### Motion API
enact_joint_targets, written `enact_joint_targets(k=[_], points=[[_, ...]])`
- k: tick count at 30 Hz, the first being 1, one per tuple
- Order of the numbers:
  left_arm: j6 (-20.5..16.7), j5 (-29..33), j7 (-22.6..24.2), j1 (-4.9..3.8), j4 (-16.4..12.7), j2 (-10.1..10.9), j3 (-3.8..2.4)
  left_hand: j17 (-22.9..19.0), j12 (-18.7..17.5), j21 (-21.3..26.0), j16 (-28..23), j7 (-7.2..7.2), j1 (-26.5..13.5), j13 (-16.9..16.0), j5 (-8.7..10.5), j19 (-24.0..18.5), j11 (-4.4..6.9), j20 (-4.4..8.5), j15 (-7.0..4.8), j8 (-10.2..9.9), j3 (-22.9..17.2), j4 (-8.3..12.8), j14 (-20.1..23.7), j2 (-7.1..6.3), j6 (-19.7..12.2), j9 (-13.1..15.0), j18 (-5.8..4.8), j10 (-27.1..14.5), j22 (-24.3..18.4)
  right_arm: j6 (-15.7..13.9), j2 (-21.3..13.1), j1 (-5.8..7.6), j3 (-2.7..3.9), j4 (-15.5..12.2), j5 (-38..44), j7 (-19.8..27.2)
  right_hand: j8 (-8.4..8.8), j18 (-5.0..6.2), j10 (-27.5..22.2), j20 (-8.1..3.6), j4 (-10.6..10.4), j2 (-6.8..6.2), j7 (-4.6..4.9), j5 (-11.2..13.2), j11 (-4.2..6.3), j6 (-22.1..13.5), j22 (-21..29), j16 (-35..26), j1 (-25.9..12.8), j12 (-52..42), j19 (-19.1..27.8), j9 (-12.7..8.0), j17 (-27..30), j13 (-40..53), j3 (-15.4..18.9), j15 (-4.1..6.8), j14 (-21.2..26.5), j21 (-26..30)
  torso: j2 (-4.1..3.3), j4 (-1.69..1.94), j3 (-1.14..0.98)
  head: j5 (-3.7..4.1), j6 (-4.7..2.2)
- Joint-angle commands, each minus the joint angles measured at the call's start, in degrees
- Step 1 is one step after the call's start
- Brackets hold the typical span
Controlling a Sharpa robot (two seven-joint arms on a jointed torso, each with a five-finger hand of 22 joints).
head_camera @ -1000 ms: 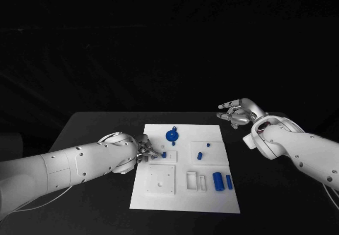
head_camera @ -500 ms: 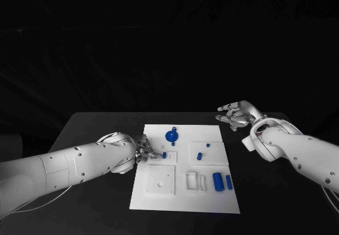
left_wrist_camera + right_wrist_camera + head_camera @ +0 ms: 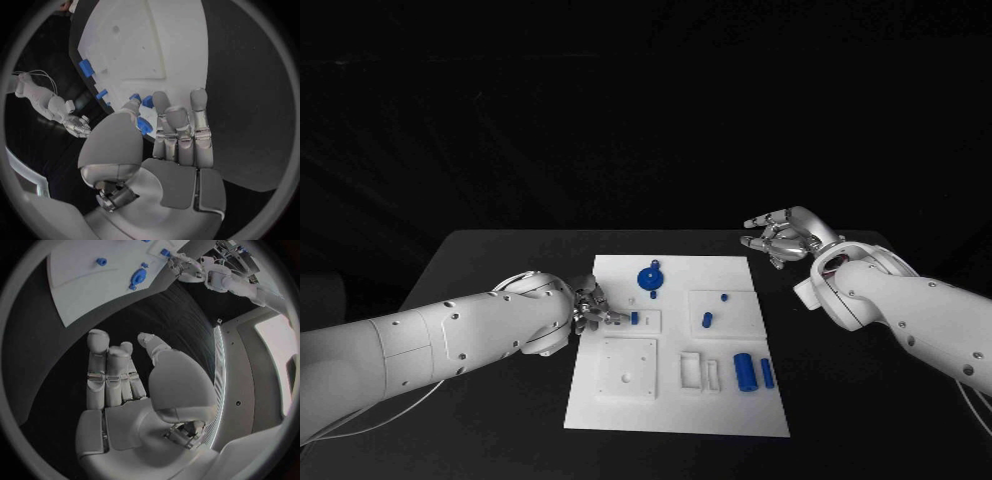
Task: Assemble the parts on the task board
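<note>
Task board [image 3: 678, 410] flat at middle of surface [image 3: 488, 260], long side running from near edge to far edge.

Left hand [image 3: 593, 307] at board's left side, roughly midway between near and far edges of surface. Fingers [image 3: 178, 125] apart from thumb, apparently not pinching small blue peg [image 3: 635, 317] at its seat on the board. Wrist view shows blue between thumb and fingertips; contact partly hidden, so the lack of grip is judged, not certain.

Right hand [image 3: 780, 232] over bare surface toward far right corner, apart from board. Fingers loosely curved, side by side, thumb apart, nothing held.

Elsewhere on board: round blue part [image 3: 652, 276] toward far edge; 2 blue cylinders [image 3: 754, 370] toward near right; 2 small blue bits [image 3: 707, 320] between them.

Handling, judged:
- Peg likely light, rigid plastic, smooth; prone to slipping or tipping under a loose pinch.
- Best held across its sides near the top, lower end left free to enter the hole.
- Straight downward push advised; off-axis force likely to jam it or shift the board.
- Cylinders likely to roll if nudged; grasp across the middle, from above.
</note>
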State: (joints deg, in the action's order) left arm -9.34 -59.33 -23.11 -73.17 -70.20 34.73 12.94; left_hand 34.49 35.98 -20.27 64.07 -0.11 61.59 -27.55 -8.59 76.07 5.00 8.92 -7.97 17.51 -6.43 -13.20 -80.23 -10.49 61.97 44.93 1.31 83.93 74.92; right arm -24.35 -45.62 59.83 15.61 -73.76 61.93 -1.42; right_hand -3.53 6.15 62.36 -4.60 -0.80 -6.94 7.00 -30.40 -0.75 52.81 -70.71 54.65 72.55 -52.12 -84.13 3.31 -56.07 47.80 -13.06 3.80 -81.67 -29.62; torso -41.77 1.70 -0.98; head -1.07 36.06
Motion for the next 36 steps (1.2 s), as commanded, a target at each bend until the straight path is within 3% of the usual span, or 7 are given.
enact_joint_targets(k=[1,4,8,12,16,21,36], points=[[0.9,1.3,0.2,0.33,-0.3,0.4,-0.37,-0.1,-0.4,0.4,-0.2,0.03,0.2,-0.1,-0.38,0.1,-0.40,-0.16,0.30,0.5,0.0,0.5,0.4,0.40,-0.8,-2.1,-0.90,1.3,0.9,0.6,0.1,-0.08,0.02,0.0,0.0,0.3,0.22,0.69,-0.2,-0.31,-0.2,-0.02,0.01,-0.2,0.39,-0.3,0.1,0.0,-0.4,-0.1,-2.4,0.0,0.0,0.0,0.1,-0.03,-0.1,0.2,-0.01,0.04,0.04,0.08,-0.04],[1.6,3.2,1.8,0.33,-0.6,0.9,-1.53,-1.2,-1.8,1.7,-2.1,1.64,0.5,0.6,-0.36,-1.3,-1.38,-0.94,1.23,-3.0,-0.2,1.8,2.1,2.08,-3.4,-8.2,-0.74,-0.8,0.4,0.6,0.1,-0.14,0.02,0.0,-0.1,0.4,0.22,0.69,-0.2,-0.31,-0.2,-0.02,0.01,-0.2,0.39,-0.3,0.1,0.0,-0.4,-0.1,-2.4,0.0,0.0,0.0,0.1,-0.03,-0.1,0.2,-0.08,-0.02,0.03,0.22,-0.41],[1.6,6.9,4.9,0.33,-1.3,1.7,-3.80,-5.8,-3.5,6.6,-4.0,3.61,-0.4,4.3,-0.39,-1.1,-2.55,-2.25,2.41,-6.2,0.6,5.6,3.5,4.02,-3.6,-30.3,-0.24,-2.6,-1.5,0.5,0.1,-0.43,0.02,0.0,-0.2,0.4,0.23,0.78,-0.2,-0.34,-0.2,0.09,0.04,-0.2,0.39,-0.5,0.2,0.0,-0.3,-0.1,-2.4,0.0,0.1,0.0,0.2,-0.01,-0.1,0.4,-0.01,-0.01,0.04,0.34,-0.92],[-0.5,10.5,8.7,0.28,-1.9,2.6,-5.30,-8.0,-5.6,10.2,-6.5,5.09,-0.3,6.4,0.12,-2.5,-3.85,-3.46,3.68,-6.6,0.9,6.1,5.9,4.21,-6.8,-37.7,-0.16,-5.0,-3.2,0.5,0.2,-0.57,0.02,0.0,-0.3,0.4,0.23,0.78,-0.2,-0.34,-0.2,0.09,0.04,-0.2,0.39,-0.5,0.2,0.0,-0.3,-0.1,-2.4,0.0,0.1,0.0,0.2,-0.01,-0.1,0.4,0.03,0.01,-0.05,0.73,-1.66],[-3.2,12.8,12.0,0.20,-1.9,2.8,-5.97,-14.4,-13.4,16.9,-16.8,5.71,0.4,14.3,-0.16,-4.2,-5.25,-5.48,5.51,-6.0,1.3,7.4,7.4,4.53,-9.7,-41.1,-0.09,-7.3,-11.5,0.5,0.1,-0.62,0.02,0.1,-0.3,0.4,0.23,0.78,-0.2,-0.34,-0.2,0.09,0.04,-0.2,0.39,-0.5,0.2,0.0,-0.3,-0.1,-2.4,0.0,0.1,0.0,0.2,-0.01,-0.1,0.4,0.01,0.08,-0.03,0.87,-2.29],[-6.3,12.1,15.5,0.16,-1.2,2.1,-6.34,-19.2,-21.1,16.5,-25.4,7.41,12.5,22.9,-1.36,-9.1,-7.78,-7.38,7.78,-5.3,-1.4,16.1,11.2,11.22,-7.9,-41.1,0.25,-13.3,-21.0,0.5,0.1,-0.65,0.02,0.1,-0.4,0.4,0.22,0.78,-0.2,-0.32,-0.2,0.15,0.02,-0.3,0.41,-0.3,0.2,-0.1,-0.3,-0.1,-2.4,0.0,0.2,0.0,0.2,0.00,-0.1,0.3,-0.12,0.04,-0.03,0.87,-2.20],[-10.9,-4.7,21.9,0.13,1.3,-3.0,-6.36,-16.4,-32.5,6.3,-19.3,6.84,19.5,24.2,4.61,-12.2,-9.47,-6.96,7.25,-13.8,-9.1,27.9,9.4,10.70,2.9,-40.9,3.78,-14.3,0.0,-0.4,0.4,-0.65,0.02,0.3,-1.1,0.9,0.15,0.71,1.4,-0.67,-0.3,-0.44,-0.11,-0.2,0.77,1.0,1.7,-1.9,-0.3,5.2,-2.3,0.1,1.8,-9.0,-1.3,0.35,0.1,2.8,-0.12,-0.14,-0.06,0.60,-1.77]])
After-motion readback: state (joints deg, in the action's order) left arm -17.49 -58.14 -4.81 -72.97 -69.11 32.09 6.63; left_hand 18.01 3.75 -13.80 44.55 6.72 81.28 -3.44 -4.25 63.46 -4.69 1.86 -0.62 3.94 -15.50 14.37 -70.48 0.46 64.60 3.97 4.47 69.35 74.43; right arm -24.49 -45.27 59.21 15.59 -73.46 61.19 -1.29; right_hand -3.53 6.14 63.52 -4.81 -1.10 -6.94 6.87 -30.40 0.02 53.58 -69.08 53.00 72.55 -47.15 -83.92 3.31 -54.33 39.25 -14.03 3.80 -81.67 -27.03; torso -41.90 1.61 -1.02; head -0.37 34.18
